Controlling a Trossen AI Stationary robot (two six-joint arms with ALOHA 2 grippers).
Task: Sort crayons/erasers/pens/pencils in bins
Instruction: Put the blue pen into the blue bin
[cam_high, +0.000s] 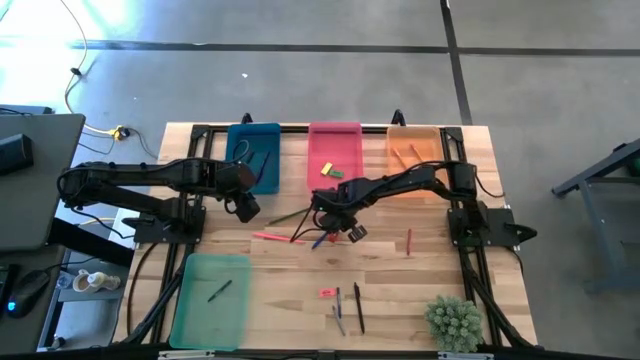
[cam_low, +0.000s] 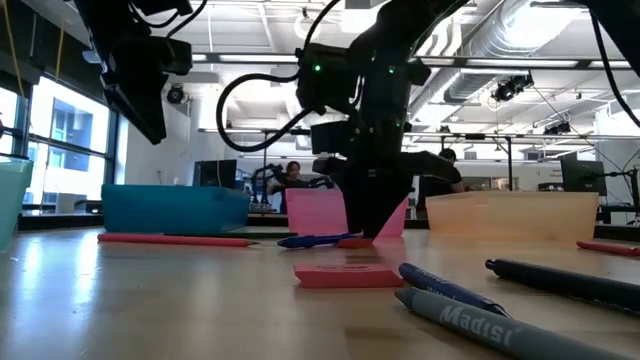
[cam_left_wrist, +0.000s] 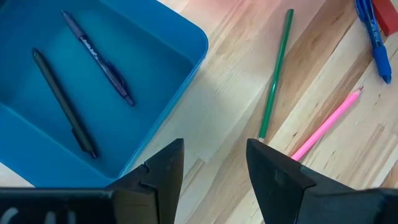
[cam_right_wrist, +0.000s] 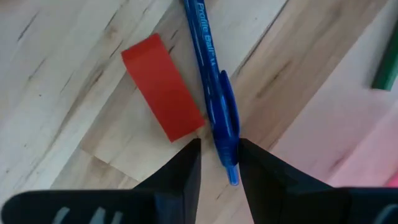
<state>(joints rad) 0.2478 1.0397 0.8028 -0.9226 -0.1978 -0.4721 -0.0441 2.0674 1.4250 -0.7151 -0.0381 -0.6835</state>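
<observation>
My right gripper (cam_right_wrist: 219, 146) points down over the table's middle, open. Its two fingers stand on either side of the clip end of a blue pen (cam_right_wrist: 210, 74), which lies flat on the wood. A red eraser (cam_right_wrist: 163, 87) lies right beside the pen. In the low view the gripper (cam_low: 375, 225) reaches down almost to the tabletop. My left gripper (cam_left_wrist: 214, 168) hangs open, with nothing in it, above the table just in front of the blue bin (cam_left_wrist: 124, 81), which holds two pens. The pink bin (cam_high: 335, 155), the orange bin (cam_high: 415, 150) and the green bin (cam_high: 212, 295) lie around them. My right gripper comes at the blue pen from above, its fingers across the pen at the clip end (cam_right_wrist: 229, 134). The pen lies on the table. Whether a finger touches it, I cannot tell.
A green pencil (cam_left_wrist: 275, 74) and a pink pencil (cam_left_wrist: 326, 124) lie between the two grippers. A red crayon (cam_high: 408, 240) lies to the right. A pink eraser (cam_high: 327, 292) and dark pens (cam_high: 358, 305) lie near the front edge. A small plant (cam_high: 455, 322) stands at the front right.
</observation>
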